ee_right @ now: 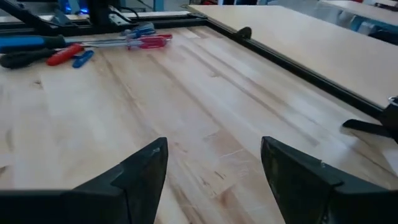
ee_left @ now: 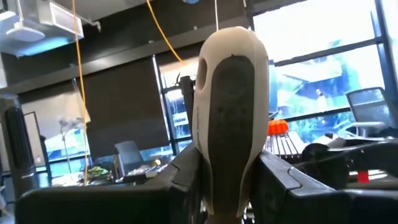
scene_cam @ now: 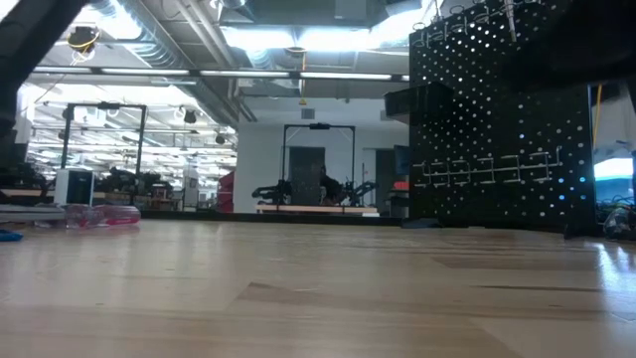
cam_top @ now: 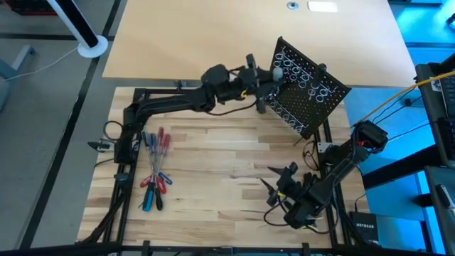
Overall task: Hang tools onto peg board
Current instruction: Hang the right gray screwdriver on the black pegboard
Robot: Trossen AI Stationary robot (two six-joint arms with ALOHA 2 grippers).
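Note:
My left gripper [cam_top: 264,80] reaches across to the black perforated peg board [cam_top: 313,92], which stands at the table's far right. It is shut on a tool with a fat white-and-grey handle [ee_left: 227,93]. The tool's shaft is hidden. The board [scene_cam: 502,129] rests on the tabletop by its bottom edge, and silver ring holders line its face. The other tools [cam_top: 153,167], with red, blue and black handles, lie in a loose pile near the table's left edge [ee_right: 74,46]. My right gripper [cam_top: 274,186] waits open low over the near right of the table [ee_right: 214,162]. My left gripper pinches the white-and-grey handle between its two fingers at the handle's lower part [ee_left: 227,171], one finger [ee_left: 180,177] on each side. The fingers come about level from the table's left, close before the board. The handle is lifted clear, and its rounded end points away from my wrist.
A separate pale table stands beyond the far edge of the work table, behind the peg board. Black frame rails [cam_top: 124,178] run along the left and near edges. Open wood [cam_top: 220,156] lies between the tool pile and my right arm.

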